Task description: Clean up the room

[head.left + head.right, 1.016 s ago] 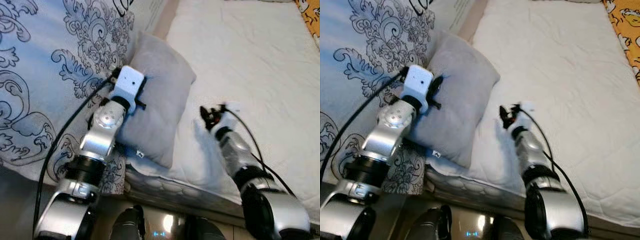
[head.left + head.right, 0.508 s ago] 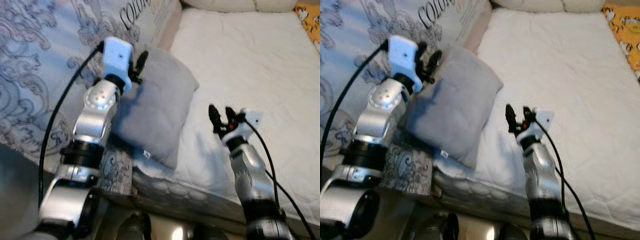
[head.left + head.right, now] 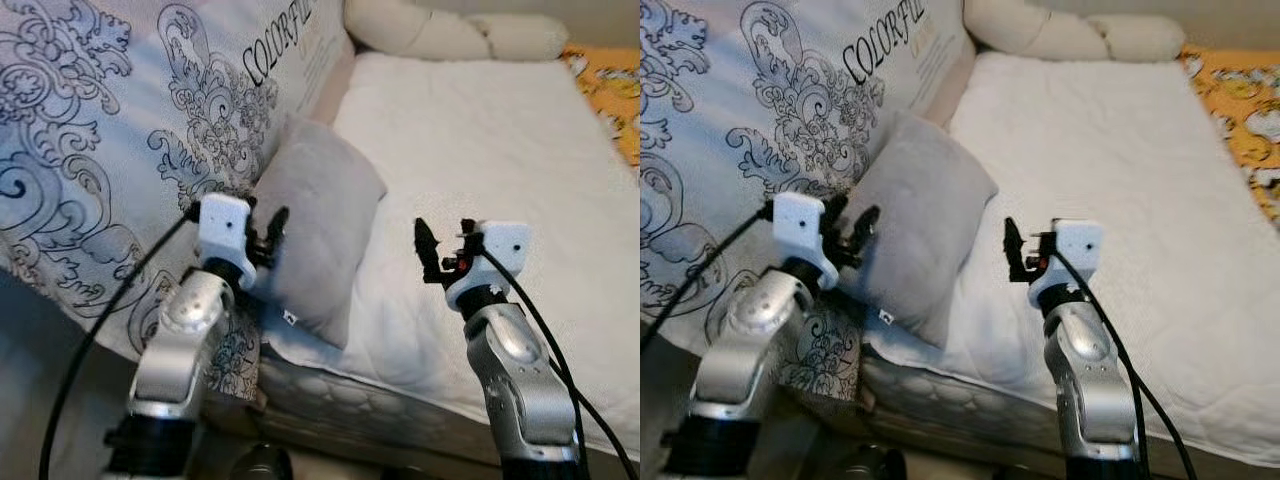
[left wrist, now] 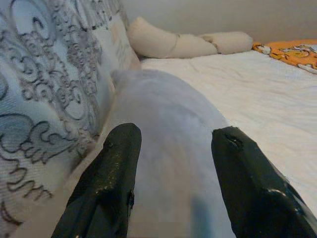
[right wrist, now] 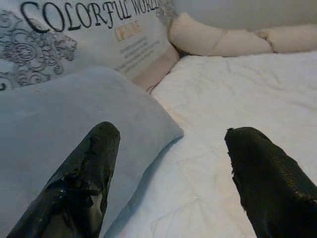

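Patterned duvet (image 3: 90, 150) heaped far left. Left gripper (image 3: 266, 232) spread open, just short of grey pillow (image 3: 320, 225) on the white mattress (image 3: 480, 130). Right gripper (image 3: 443, 250) open too, holding nothing. Cream bolster (image 3: 440, 35) beyond.

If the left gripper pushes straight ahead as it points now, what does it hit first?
Most likely the grey pillow: the left gripper is open and aimed right at it, the pillow bulging between its fingers. How near is unclear.
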